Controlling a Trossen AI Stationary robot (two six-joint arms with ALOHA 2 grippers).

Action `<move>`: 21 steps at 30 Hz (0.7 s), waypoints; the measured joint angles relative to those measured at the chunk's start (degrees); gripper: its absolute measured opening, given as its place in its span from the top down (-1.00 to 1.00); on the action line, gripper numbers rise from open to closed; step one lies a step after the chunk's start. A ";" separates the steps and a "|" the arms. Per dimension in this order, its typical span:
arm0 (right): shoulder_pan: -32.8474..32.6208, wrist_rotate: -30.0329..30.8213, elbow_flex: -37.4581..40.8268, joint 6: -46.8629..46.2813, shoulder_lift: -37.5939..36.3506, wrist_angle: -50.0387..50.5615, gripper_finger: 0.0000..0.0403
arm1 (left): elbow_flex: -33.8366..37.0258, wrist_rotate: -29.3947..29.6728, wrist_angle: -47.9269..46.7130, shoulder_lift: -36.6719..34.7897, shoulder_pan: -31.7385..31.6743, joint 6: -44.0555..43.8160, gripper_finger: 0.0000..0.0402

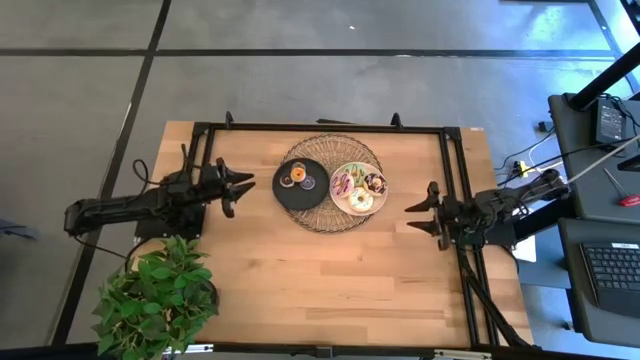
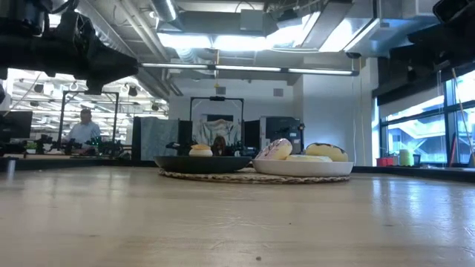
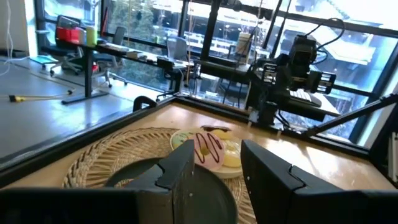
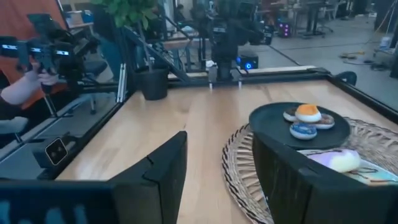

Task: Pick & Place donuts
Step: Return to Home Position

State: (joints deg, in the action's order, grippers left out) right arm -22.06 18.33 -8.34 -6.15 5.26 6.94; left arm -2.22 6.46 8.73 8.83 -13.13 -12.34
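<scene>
left gripper [image 1: 241,195] hangs spread and empty just left of the black plate [image 1: 290,198], clear of work that looks finished; mini donuts [image 1: 297,177] lie on that plate, larger donuts [image 1: 360,200] on the white plate [image 1: 340,205] beside it; right gripper [image 1: 410,217] waits spread, empty, farther right; the low and left wrist views show one larger donut leaning tilted

The wooden table [image 1: 330,270] bears 1 woven mat [image 1: 330,222] and 1 potted plant [image 1: 155,295].
</scene>
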 joint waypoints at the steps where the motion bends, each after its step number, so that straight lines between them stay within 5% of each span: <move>1: 0.00 -0.02 0.00 -0.27 -1.42 1.49 0.10 | 0.00 -0.04 -0.30 -0.55 -0.17 0.00 0.36; 10: 0.02 0.59 -0.31 -1.10 -5.20 7.88 0.10 | 0.06 -0.17 -1.26 -3.13 -0.48 0.02 0.37; 21: 0.02 0.60 2.31 -1.12 -5.18 2.99 0.10 | 1.75 0.31 0.56 -3.14 -0.48 -1.49 0.37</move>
State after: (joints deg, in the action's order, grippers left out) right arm -22.04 18.92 -6.03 -7.28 0.08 9.94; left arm -0.47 6.76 9.29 5.69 -13.61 -13.82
